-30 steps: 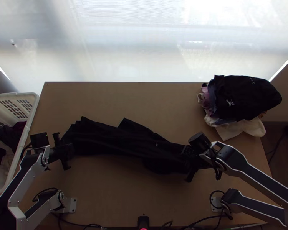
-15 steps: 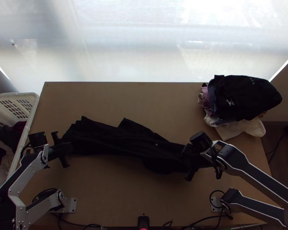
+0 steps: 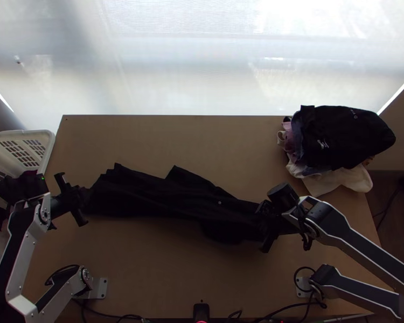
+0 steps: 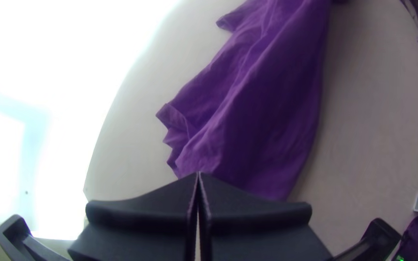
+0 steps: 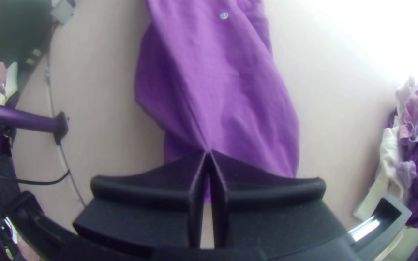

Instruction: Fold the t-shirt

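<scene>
Two grippers of mine sit at opposite ends of the t-shirt (image 3: 159,196). The right gripper (image 5: 208,152), right of centre in the top view and a little below the middle, has its fingers pressed nearly together on the cloth: creases run in to the tips, so I judge it is pinching that end. The left gripper (image 4: 198,174), toward the left edge of the top view, is closed with no cloth that I can make out between its fingers; its tips point at the other end, and whether they touch it I cannot tell.

Outward from there, the t-shirt lies bunched in a long, narrow strip across the middle of the table (image 3: 148,269). Its long axis runs from left of centre, slanting slightly down toward the right gripper. A loose corner juts toward the top of the frame near the strip's middle. The nearer hand for the left end is plainly my left; the right already has its own.

My next move, I judge, calls for the left fingers to part and take that end, so both can draw the strip out flat; a one-sided pull might drag or twist it.
</scene>
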`<control>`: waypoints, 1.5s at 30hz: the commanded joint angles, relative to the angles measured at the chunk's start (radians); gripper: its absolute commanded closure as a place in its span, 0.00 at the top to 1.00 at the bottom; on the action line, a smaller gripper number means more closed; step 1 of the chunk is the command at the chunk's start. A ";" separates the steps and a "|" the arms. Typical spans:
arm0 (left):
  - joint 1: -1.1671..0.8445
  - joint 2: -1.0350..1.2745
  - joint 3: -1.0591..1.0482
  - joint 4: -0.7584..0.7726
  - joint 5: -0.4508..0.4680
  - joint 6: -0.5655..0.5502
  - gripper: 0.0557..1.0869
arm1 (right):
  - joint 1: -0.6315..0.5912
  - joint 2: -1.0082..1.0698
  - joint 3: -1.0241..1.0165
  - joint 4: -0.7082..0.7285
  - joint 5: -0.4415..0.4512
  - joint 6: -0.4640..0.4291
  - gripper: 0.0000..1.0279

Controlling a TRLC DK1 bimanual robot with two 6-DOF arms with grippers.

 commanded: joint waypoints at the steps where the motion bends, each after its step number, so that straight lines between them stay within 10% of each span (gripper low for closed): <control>1: 0.012 -0.132 0.022 -0.134 0.018 -0.018 0.07 | -0.009 -0.003 -0.007 0.005 -0.005 -0.001 0.03; 4: 0.013 -0.201 -0.101 -0.071 0.015 0.005 0.66 | -0.009 -0.003 -0.007 0.012 -0.010 0.001 0.03; 11: -0.019 -0.192 -0.218 0.014 0.018 0.040 0.69 | -0.009 -0.008 -0.010 0.009 -0.011 0.002 0.03; 27: -0.010 0.153 -0.228 0.396 0.017 0.084 0.68 | -0.022 -0.006 -0.008 0.009 -0.011 0.005 0.03; 36: -0.010 0.225 -0.222 0.406 0.018 0.112 0.13 | -0.031 -0.005 -0.007 0.011 -0.011 0.007 0.03; 45: 0.010 0.268 -0.211 0.424 0.017 0.109 0.04 | -0.043 -0.005 -0.003 0.011 -0.013 0.007 0.03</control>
